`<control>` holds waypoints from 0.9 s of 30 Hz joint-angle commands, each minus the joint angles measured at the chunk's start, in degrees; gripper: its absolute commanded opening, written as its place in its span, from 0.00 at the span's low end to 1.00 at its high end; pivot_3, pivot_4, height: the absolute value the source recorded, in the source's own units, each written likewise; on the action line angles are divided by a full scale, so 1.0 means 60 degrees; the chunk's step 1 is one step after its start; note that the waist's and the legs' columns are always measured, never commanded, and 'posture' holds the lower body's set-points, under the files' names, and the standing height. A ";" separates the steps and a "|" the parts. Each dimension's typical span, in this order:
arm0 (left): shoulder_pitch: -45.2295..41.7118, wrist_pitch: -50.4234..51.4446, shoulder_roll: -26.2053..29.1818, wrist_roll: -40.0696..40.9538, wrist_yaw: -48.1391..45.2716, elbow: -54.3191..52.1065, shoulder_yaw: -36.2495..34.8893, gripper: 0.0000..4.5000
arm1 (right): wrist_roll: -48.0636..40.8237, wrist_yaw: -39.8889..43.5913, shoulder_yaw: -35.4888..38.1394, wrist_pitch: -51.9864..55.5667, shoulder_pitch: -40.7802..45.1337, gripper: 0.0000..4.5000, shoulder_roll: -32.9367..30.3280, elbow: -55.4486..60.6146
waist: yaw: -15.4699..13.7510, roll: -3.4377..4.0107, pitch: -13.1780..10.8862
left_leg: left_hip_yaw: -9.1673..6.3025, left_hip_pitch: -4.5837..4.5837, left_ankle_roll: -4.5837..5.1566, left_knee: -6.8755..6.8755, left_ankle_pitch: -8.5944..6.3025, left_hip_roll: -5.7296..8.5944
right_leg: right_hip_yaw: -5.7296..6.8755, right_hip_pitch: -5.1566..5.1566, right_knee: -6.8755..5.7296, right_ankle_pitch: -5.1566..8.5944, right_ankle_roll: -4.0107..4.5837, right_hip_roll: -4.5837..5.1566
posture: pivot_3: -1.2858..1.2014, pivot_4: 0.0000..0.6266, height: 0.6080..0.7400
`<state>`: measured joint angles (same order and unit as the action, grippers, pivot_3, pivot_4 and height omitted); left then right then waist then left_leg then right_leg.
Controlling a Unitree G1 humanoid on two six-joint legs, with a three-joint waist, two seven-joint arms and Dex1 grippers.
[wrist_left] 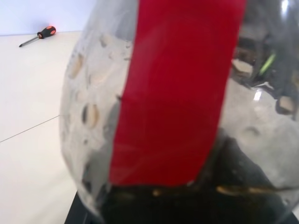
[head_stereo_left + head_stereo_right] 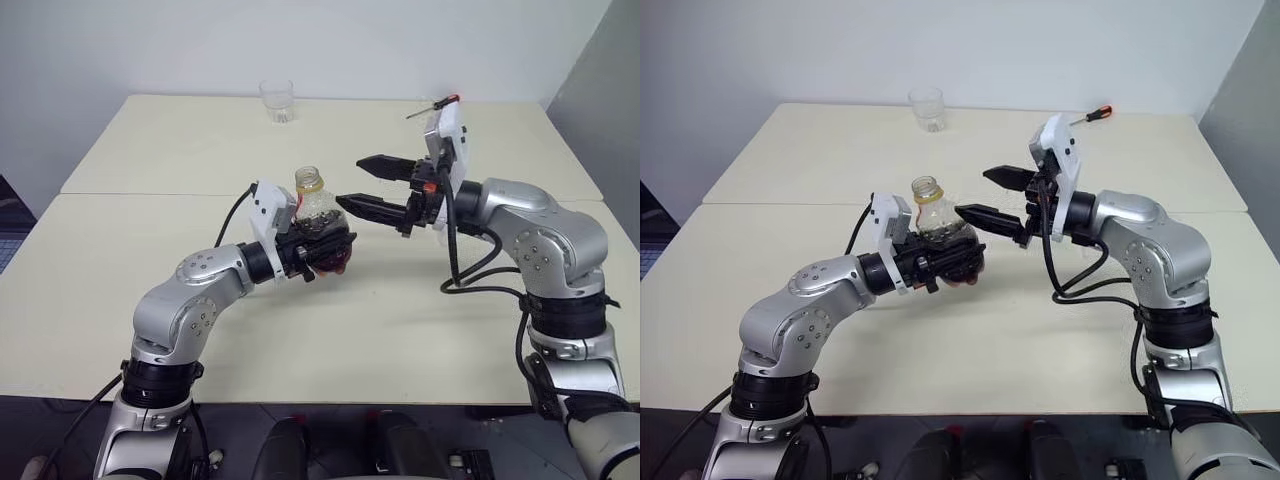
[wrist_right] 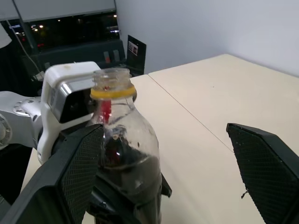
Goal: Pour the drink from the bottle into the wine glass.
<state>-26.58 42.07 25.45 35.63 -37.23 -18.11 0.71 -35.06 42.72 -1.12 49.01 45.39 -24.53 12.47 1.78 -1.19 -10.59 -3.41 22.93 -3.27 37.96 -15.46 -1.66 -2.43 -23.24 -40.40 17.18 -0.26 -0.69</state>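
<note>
Clear plastic bottle (image 2: pixel 312 205), uncapped, a yellow ring at its neck, stands upright above mid-counter, clamped about its lower body by the left gripper (image 2: pixel 322 250); dark drink (image 3: pixel 133 175) fills its lower part. Left forearm reaches in level from the near left. Right gripper (image 2: pixel 372 188) points level at the bottle from the right, jaws wide apart, touching nothing. Cream counter (image 2: pixel 150 150) lies open all round; a tumbler (image 2: pixel 277 100) and a screwdriver (image 2: pixel 1092 114) sit near the far edge.
</note>
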 commanded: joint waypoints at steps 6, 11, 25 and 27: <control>-0.0051 -0.0277 -0.0022 0.0038 0.0056 -0.0417 -0.0178 0.44 | -0.0084 -0.0678 0.0355 -0.0015 -0.0114 0.99 -0.0080 0.0638 | 0.0003 0.0000 0.0000 | -0.0001 0.0000 0.0000 -0.0003 0.0000 0.0001 | 0.0004 0.0000 0.0001 0.0000 0.0000 -0.0006 | 0.52 0.24 1.00; 0.0095 -0.0384 -0.0030 -0.0077 0.0182 -0.0408 -0.0238 0.44 | -0.0013 -0.1028 0.0433 -0.0060 -0.0233 0.99 -0.0115 0.0703 | 0.0006 0.0000 0.0000 | 0.0006 -0.0001 0.0000 -0.0003 0.0000 0.0001 | -0.0004 0.0000 0.0003 0.0000 0.0000 -0.0005 | 0.52 0.24 1.00; 0.0267 -0.0803 -0.0291 -0.0552 0.1040 -0.0116 -0.0477 0.44 | -0.1820 -0.1216 0.0930 0.1062 -0.0600 0.99 -0.0067 0.1922 | 0.0002 0.0000 0.0000 | -0.0001 0.0000 0.0000 -0.0002 0.0000 0.0001 | 0.0003 0.0000 0.0002 0.0000 0.0000 -0.0006 | 0.52 0.24 1.00; 0.0331 -0.0950 -0.0378 -0.0769 0.1307 -0.0048 -0.0519 0.44 | -0.1863 -0.1255 0.0835 0.1081 -0.0718 0.99 -0.0121 0.2115 | 0.0001 0.0000 0.0000 | 0.0000 0.0000 0.0000 -0.0002 0.0000 0.0001 | 0.0000 0.0000 0.0002 0.0000 0.0000 -0.0005 | 0.52 0.24 1.00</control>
<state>-24.41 38.83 23.73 32.05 -30.71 -17.34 -0.65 -44.51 35.41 3.18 55.51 41.44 -24.65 22.41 1.79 -1.19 -10.59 -3.41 22.93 -3.26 37.95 -15.46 -1.66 -2.43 -23.24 -40.39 17.18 -0.26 -0.72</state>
